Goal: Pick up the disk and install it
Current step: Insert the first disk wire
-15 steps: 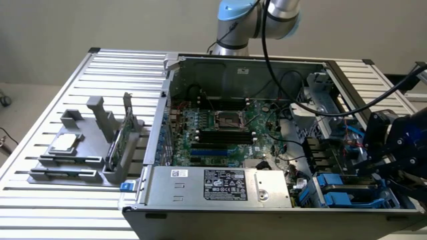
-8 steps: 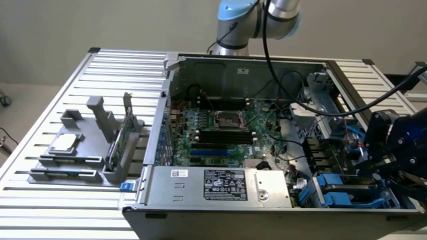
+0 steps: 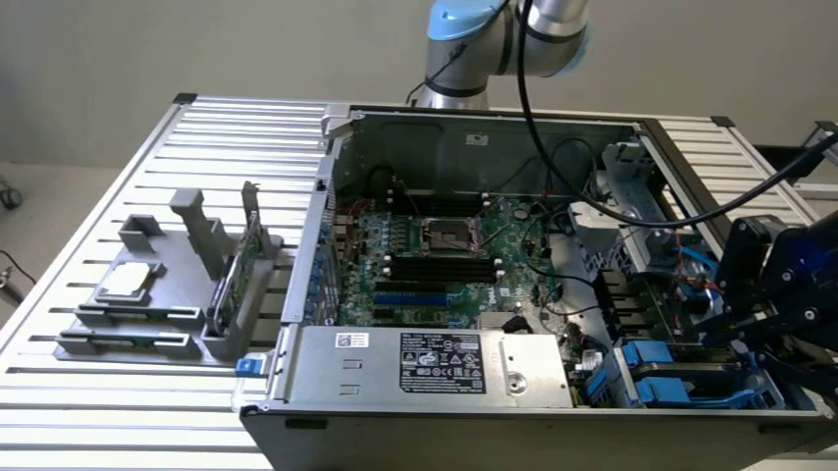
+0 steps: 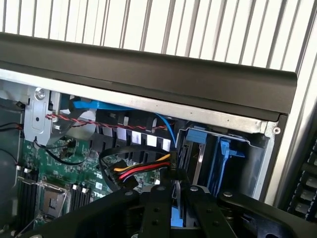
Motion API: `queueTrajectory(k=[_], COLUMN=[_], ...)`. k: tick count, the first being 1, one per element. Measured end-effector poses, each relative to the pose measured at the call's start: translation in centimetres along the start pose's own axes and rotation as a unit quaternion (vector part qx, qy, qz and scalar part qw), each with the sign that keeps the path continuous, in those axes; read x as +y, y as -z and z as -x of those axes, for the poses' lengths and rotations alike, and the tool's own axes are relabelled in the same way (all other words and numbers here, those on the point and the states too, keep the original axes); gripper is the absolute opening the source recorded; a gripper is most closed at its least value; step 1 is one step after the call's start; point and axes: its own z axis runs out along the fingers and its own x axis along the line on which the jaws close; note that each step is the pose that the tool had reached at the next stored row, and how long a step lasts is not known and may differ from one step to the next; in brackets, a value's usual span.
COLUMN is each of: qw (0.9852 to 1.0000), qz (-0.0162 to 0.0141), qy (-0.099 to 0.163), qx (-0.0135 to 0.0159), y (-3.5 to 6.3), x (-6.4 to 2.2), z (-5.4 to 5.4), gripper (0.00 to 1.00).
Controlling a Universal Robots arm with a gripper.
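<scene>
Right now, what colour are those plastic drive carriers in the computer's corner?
Blue. The drive carriers show best in the exterior view.

white and black labels on the power supply [image 3: 433,365], print too small to read

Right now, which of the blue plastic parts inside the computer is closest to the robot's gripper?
The blue drive carrier in the bay at the case's front corner, exterior view's right, beside the gripper; the small blue tab sits far across.

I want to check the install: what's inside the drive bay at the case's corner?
Blue carrier rails sit in the bay, with the gripper just above. The disk's metal body is covered.
</scene>
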Motion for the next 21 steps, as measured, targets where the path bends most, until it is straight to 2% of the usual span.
queueTrajectory(k=[6, 9, 15, 19, 21], qw=[0.9999, 0.9999, 0.9995, 0.9992, 0.999], qz=[-0.0036, -0.0058, -0.0102, -0.0115, -0.0121], qy=[-0.01, -0.014, -0.024, -0.033, -0.036], qx=[-0.0042, -0.0074, -0.0147, -0.02, -0.0248], y=[-0.01, 0.0, -0.01, 0.0, 0.01], x=[0.01, 0.0, 0.0, 0.01, 0.01], z=[0.0, 0.0, 0.0, 0.0, 0.0], gripper=[0.17, 0.17, 0.17, 0.17, 0.17])
